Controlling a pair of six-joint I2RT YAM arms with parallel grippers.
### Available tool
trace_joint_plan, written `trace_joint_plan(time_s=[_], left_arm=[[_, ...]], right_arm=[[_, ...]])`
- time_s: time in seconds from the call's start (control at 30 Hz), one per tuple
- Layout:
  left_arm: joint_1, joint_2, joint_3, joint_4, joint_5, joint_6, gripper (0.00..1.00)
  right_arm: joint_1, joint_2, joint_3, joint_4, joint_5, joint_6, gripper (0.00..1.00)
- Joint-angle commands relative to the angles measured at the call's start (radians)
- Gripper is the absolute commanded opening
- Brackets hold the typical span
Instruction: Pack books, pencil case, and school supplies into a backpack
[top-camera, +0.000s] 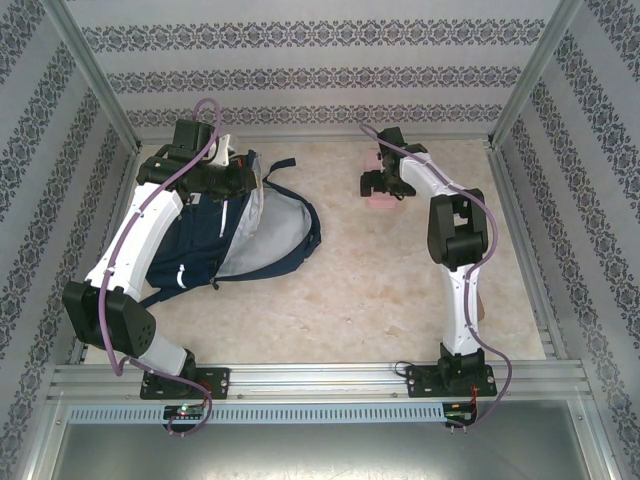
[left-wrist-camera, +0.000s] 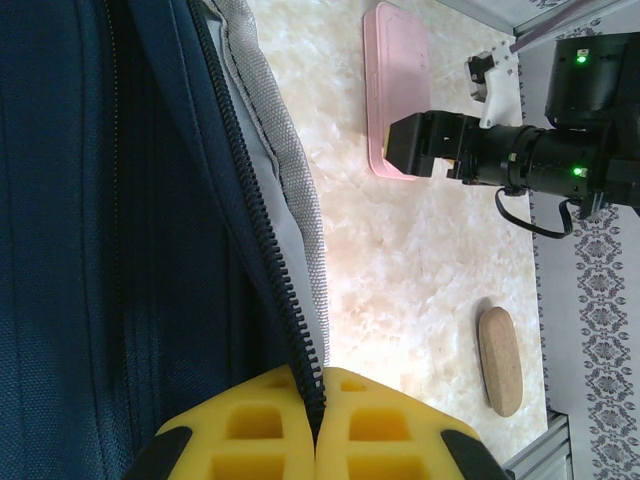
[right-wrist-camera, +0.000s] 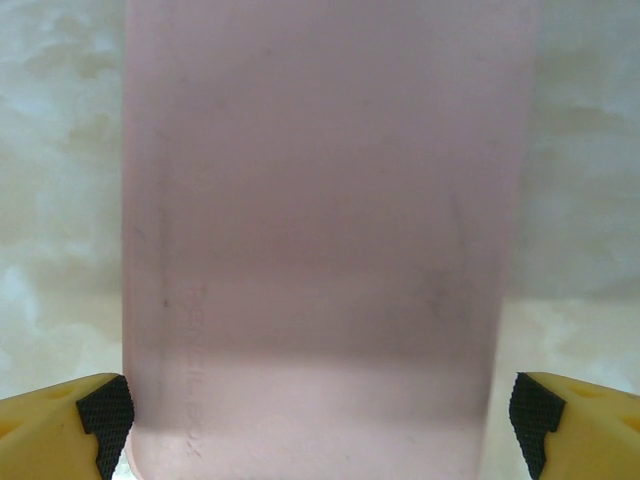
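The navy backpack (top-camera: 200, 245) lies at the left with its grey-lined flap open. My left gripper (top-camera: 236, 172) is at its far upper edge. In the left wrist view the yellow fingers (left-wrist-camera: 320, 410) are shut on the backpack's (left-wrist-camera: 80, 200) black zipper edge (left-wrist-camera: 255, 220). The pink pencil case (top-camera: 381, 200) lies flat at the far centre-right. My right gripper (top-camera: 372, 183) hangs over it, open. In the right wrist view the case (right-wrist-camera: 320, 230) lies between the two spread fingertips (right-wrist-camera: 105, 410), with a small gap on the right side. The books and school supplies are out of view.
A brown oblong wooden piece (left-wrist-camera: 500, 360) lies on the marbled tabletop (top-camera: 380, 290) near the right arm. Patterned walls and metal rails (top-camera: 320, 375) enclose the table. The left wrist view also shows the pencil case (left-wrist-camera: 395, 90) under my right gripper (left-wrist-camera: 405, 145).
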Motion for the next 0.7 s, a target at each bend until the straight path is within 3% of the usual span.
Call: trace_joint_plan(time_s=[0.0,0.13,0.37,0.67], left_arm=[[0.01,-0.028,0.015,0.02,0.03,0.014,0.04],[0.011,-0.026,0.02,0.02,0.027,0.017,0.04],[0.01,-0.014,0.023,0.02,0.033,0.017,0.04],[0.01,-0.012,0.026,0.014,0.03,0.024,0.04]], right_arm=[[0.008,0.035,0.026,-0.054,-0.036,-0.004,0.98],[0.018,0.009,0.004,-0.028,-0.051,0.009,0.98],[0.044,0.086,0.084,-0.12,0.056,0.014,0.98],[0.045,0.125,0.136,-0.166,0.08,0.024,0.98]])
